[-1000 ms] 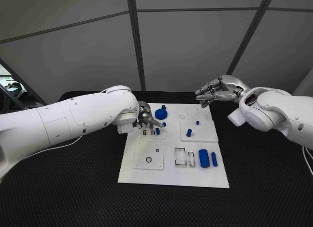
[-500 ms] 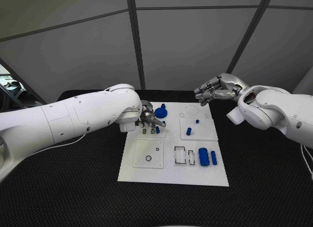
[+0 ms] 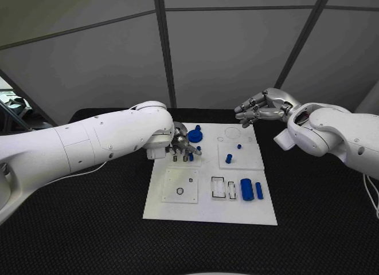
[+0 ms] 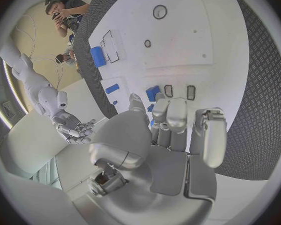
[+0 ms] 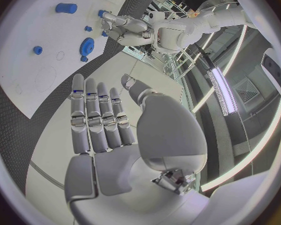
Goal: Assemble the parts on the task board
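White flat task board (image 3: 207, 212), small blue cylindrical parts (image 3: 246, 189).

One task board (image 3: 207, 213), two hands, about eight blue parts (image 3: 246, 189).

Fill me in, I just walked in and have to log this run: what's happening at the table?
The robot is assembling small blue parts on the white task board. Its left hand is down at the board's far left area, fingers by a small blue peg; whether it grips the peg is unclear. The right hand hovers, holding nothing, above the board's far edge. A blue gear and blue cylinder sit untouched.
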Robot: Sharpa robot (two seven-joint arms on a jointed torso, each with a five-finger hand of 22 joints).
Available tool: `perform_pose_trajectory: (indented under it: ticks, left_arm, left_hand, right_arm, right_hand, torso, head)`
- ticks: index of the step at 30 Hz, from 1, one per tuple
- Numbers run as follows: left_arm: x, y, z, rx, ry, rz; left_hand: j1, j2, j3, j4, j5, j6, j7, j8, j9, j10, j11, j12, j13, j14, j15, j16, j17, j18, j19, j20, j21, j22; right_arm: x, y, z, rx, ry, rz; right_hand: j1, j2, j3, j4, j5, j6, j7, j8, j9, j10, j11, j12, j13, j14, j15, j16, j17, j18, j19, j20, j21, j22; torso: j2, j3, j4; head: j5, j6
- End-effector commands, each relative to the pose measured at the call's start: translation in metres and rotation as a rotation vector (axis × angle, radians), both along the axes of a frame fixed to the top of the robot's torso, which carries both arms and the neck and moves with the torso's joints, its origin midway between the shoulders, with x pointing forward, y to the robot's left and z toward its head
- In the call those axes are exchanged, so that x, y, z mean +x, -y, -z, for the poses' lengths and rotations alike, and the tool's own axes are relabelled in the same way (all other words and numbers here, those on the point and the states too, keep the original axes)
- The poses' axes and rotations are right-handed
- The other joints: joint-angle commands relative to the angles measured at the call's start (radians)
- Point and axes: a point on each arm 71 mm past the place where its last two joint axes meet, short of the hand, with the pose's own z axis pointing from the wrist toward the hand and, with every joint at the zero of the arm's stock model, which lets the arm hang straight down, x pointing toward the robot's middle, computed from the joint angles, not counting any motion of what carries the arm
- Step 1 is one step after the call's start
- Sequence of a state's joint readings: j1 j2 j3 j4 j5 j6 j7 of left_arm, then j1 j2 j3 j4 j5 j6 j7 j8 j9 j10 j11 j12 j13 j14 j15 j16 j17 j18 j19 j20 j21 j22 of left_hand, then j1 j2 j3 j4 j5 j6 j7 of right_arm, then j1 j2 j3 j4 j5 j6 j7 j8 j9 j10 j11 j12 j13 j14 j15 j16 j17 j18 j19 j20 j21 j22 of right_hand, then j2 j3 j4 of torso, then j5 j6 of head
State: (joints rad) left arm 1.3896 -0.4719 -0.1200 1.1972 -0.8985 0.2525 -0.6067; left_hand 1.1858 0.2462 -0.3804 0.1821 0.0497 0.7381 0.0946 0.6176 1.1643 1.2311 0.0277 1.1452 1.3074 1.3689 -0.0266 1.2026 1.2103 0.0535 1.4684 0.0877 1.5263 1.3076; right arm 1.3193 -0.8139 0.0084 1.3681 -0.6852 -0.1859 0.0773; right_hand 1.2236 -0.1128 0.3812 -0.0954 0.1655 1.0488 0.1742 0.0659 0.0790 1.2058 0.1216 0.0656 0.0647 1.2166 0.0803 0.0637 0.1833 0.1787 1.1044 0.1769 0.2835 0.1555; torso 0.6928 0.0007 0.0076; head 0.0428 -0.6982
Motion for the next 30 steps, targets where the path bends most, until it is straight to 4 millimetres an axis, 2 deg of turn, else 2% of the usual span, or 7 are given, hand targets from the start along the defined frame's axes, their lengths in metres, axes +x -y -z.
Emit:
perform_pose_trajectory:
  ticks: [1,11,30]
  left_arm:
    - [0.0004,-0.0001,0.0002,0.031,-0.001,0.013]
    - [0.0016,0.0005,0.0009,0.042,0.008,0.014]
    - [0.0014,0.0040,0.0021,0.044,0.000,0.029]
  left_hand:
    - [0.007,0.001,0.004,-0.004,0.000,0.003,-0.004,0.003,0.000,-0.005,0.000,-0.005,0.096,0.000,-0.005,-0.004,-0.001,-0.028,0.032,-0.007,-0.003,0.151]
    - [0.023,0.008,0.013,-0.013,0.001,0.004,-0.004,0.003,-0.001,-0.003,-0.001,-0.002,0.093,0.002,-0.006,-0.002,-0.003,-0.028,0.034,-0.008,-0.002,0.153]
    - [0.077,0.030,0.046,-0.063,0.002,0.006,-0.007,0.002,-0.003,-0.001,-0.003,0.003,0.084,0.004,-0.008,0.002,-0.008,-0.029,0.037,-0.010,-0.001,0.159]
  right_arm:
    - [0.0003,-0.0013,-0.0019,0.003,0.010,-0.006]
    - [0.0007,-0.0030,-0.0017,0.003,0.009,-0.011]
    - [0.0014,-0.0050,-0.0012,0.003,0.006,-0.016]
  right_hand:
    - [-0.013,-0.001,-0.005,-0.002,0.003,-0.008,-0.002,-0.002,-0.001,-0.007,0.000,-0.003,0.000,-0.007,0.000,-0.002,-0.001,0.003,0.006,0.003,-0.003,-0.001]
    - [-0.014,0.000,-0.006,-0.001,0.005,-0.008,-0.002,-0.002,-0.001,-0.007,0.000,-0.003,0.000,-0.007,0.001,-0.002,-0.002,0.003,0.006,0.004,-0.005,-0.003]
    - [-0.014,0.002,-0.006,-0.001,0.007,-0.008,-0.002,-0.002,-0.001,-0.008,0.000,-0.003,0.000,-0.008,0.001,-0.002,-0.004,0.003,0.007,0.004,-0.007,-0.004]
  torso:
    - [0.000,0.0006,0.0008]
    - [0.000,0.0006,0.0009]
    - [0.000,0.0005,0.0016]
  head:
    - [-0.001,0.000]
    - [-0.002,-0.002]
    - [-0.001,-0.006]
